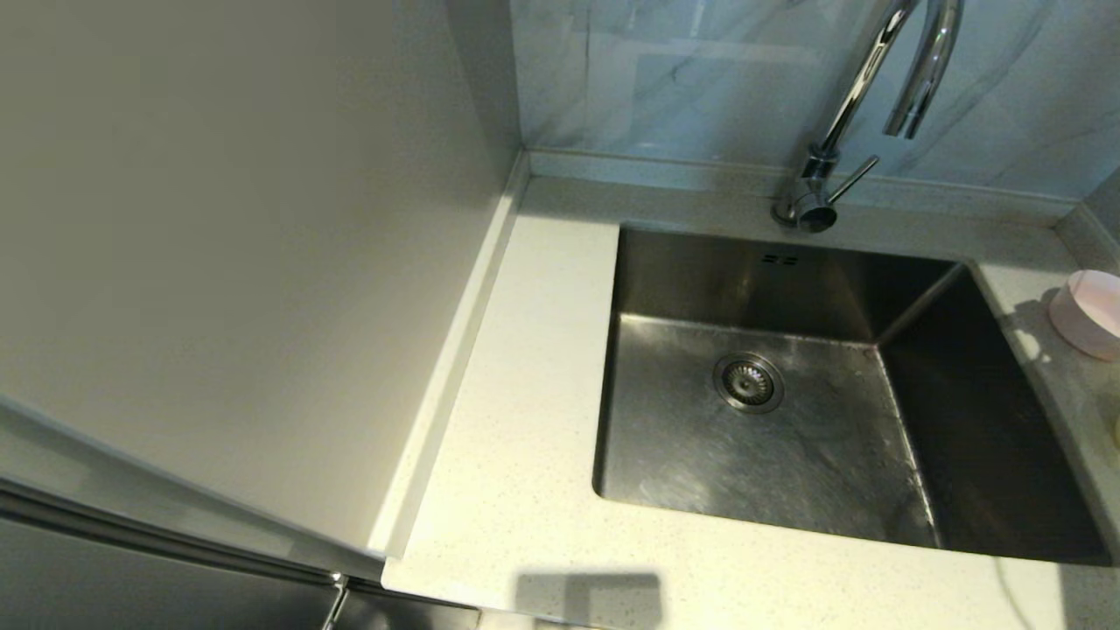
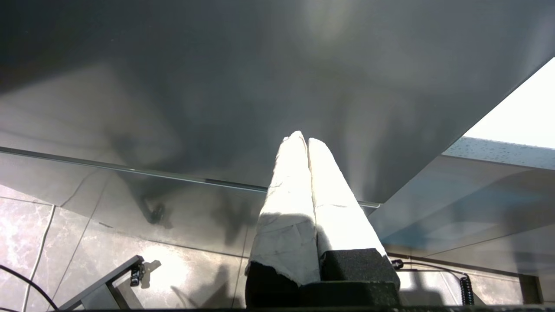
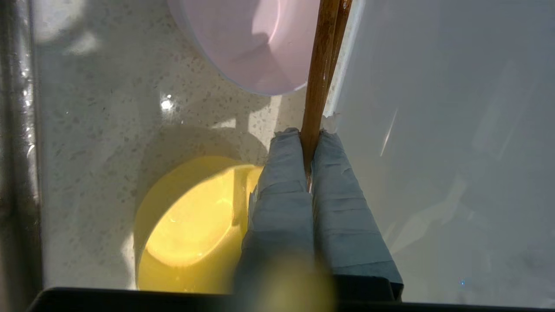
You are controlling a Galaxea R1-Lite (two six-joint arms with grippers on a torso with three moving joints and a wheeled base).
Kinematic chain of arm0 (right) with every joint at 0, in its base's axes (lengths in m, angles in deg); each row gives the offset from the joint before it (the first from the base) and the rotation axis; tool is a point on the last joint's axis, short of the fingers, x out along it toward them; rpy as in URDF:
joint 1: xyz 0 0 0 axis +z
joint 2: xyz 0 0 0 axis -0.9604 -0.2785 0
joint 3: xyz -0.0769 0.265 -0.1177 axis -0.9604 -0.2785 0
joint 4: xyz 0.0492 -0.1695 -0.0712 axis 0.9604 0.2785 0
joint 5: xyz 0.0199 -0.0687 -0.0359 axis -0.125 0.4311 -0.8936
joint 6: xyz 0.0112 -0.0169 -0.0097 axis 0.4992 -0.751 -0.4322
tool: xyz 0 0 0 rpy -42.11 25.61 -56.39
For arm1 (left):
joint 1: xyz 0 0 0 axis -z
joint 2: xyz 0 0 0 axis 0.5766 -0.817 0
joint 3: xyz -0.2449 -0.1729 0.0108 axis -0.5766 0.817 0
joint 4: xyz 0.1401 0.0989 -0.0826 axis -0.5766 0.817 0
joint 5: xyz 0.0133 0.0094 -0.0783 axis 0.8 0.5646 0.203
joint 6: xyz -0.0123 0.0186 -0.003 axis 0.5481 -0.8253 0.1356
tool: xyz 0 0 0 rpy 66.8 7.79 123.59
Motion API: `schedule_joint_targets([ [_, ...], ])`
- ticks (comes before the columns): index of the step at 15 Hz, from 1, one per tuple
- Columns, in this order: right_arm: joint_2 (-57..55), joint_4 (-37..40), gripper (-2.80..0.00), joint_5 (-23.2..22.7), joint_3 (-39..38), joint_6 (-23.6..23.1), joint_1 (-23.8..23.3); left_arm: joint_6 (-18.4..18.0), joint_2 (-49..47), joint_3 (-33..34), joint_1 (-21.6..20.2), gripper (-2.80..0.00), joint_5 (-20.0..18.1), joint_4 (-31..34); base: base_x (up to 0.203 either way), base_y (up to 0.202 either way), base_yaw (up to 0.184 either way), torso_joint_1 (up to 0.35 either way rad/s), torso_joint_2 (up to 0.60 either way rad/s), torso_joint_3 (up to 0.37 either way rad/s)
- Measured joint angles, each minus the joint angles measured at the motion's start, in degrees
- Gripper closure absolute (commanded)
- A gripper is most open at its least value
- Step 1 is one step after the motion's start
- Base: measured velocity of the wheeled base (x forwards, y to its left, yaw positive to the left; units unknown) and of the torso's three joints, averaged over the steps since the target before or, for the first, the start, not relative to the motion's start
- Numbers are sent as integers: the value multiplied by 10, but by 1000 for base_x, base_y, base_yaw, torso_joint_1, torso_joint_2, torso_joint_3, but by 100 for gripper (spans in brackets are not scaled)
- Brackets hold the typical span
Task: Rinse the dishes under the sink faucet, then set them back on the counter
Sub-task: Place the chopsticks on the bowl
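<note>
In the right wrist view my right gripper is shut on the brown chopsticks, which run past the pale pink bowl. The yellow-green bowl sits on the speckled counter beside the fingers. The head view shows the pink bowl at the right edge, the sink empty, and the chrome faucet behind it. Neither arm appears in the head view. My left gripper is shut on nothing, parked below the counter level.
A grey wall panel stands left of the sink, with a strip of counter between them. A grey wall rises right next to the chopsticks. The drain strainer lies in the basin floor.
</note>
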Motion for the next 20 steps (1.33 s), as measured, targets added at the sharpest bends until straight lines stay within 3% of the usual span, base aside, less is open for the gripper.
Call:
schedule_joint_targets([
  [17, -106, -15, 0, 22, 64, -2, 0, 0, 0, 0, 0, 0, 0, 0, 0, 0, 0, 0, 0, 0],
  [18, -107, -15, -280, 22, 64, -3, 0, 0, 0, 0, 0, 0, 0, 0, 0, 0, 0, 0, 0, 0],
  [20, -109, -14, -280, 22, 64, -2, 0, 0, 0, 0, 0, 0, 0, 0, 0, 0, 0, 0, 0, 0],
])
